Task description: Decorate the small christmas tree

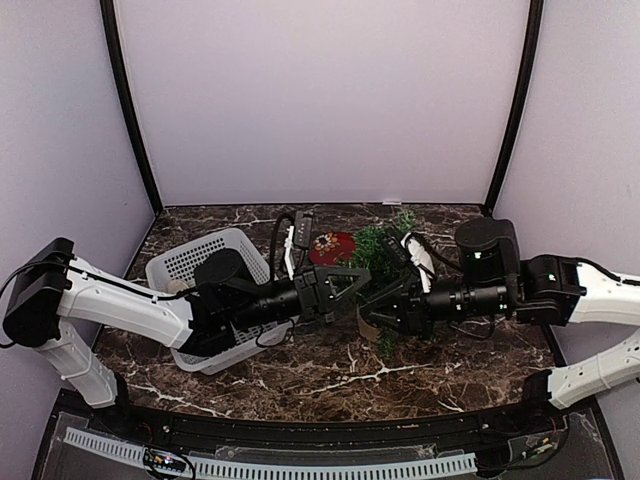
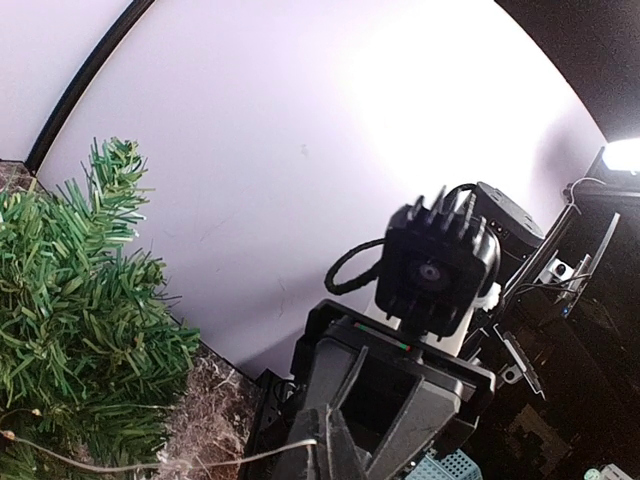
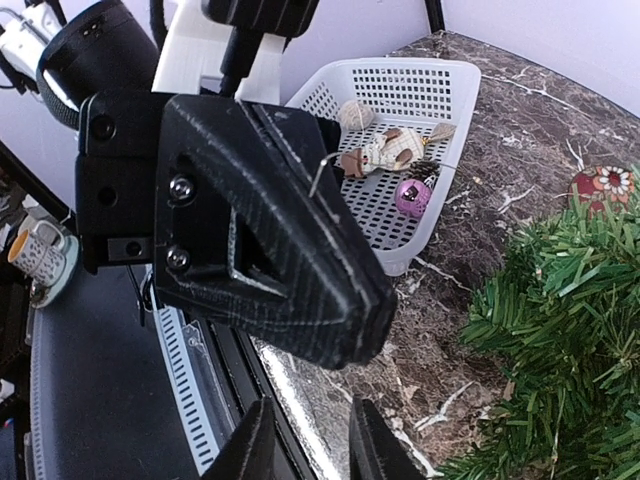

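Note:
The small christmas tree (image 1: 384,246) stands mid-table between the two gripper tips; it also shows in the left wrist view (image 2: 70,330) and the right wrist view (image 3: 570,320). My left gripper (image 1: 350,279) reaches in from the left. Its jaws are shut on a thin pale string (image 2: 210,460) that runs to the tree's lower branches. What hangs on the string is hidden. The left gripper (image 3: 365,325) fills the right wrist view, with the string's end (image 3: 322,172) poking out of it. My right gripper (image 1: 376,310) (image 3: 305,440) is open and empty, just opposite the left one.
A white basket (image 1: 190,262) at the left holds a pale ball, a patterned ornament and a purple bauble (image 3: 411,197). A red round plate (image 1: 332,247) lies behind the left gripper, beside the tree. The booth walls close in the back and sides.

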Controlling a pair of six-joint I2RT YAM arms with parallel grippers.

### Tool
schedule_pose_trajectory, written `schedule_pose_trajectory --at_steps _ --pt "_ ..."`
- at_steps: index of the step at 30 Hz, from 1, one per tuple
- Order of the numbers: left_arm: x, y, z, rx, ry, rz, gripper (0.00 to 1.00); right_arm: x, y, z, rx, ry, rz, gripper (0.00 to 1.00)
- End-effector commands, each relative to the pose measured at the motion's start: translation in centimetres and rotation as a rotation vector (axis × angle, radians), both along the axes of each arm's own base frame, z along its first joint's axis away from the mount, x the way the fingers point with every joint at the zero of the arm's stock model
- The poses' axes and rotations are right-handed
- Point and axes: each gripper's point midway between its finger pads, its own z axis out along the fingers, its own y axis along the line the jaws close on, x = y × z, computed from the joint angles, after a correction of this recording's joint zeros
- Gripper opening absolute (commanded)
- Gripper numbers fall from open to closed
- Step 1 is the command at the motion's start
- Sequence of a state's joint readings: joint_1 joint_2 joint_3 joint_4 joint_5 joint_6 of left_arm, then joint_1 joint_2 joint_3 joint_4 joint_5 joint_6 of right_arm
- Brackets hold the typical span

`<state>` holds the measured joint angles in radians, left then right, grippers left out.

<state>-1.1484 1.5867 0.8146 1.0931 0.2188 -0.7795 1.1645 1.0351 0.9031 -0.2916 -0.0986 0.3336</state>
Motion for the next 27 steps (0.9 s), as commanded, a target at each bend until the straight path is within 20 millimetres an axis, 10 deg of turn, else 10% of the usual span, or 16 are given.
schedule_pose_trajectory --at_steps 1,11,19,27 --pt "-0.2 0.1 2.3 -0.075 -0.026 -0.008 0.0 0.4 0.6 2.9 0.066 -0.052 -0.01 0.16" --pt "-0.2 0.3 2.6 -0.073 -0.028 -0.004 0.04 1.6 -0.1 4.5 0.052 -0.105 -0.073 0.0" --pt "-0.1 1.2 2.1 -0.04 -0.017 0.022 0.62 4.0 -2.0 7.3 -0.002 -0.226 -0.2 0.0" --pt "-1.1 2.4 -0.3 0.084 -0.013 0.006 0.82 9.1 -4.8 9.4 -0.059 -0.292 -0.334 0.0"
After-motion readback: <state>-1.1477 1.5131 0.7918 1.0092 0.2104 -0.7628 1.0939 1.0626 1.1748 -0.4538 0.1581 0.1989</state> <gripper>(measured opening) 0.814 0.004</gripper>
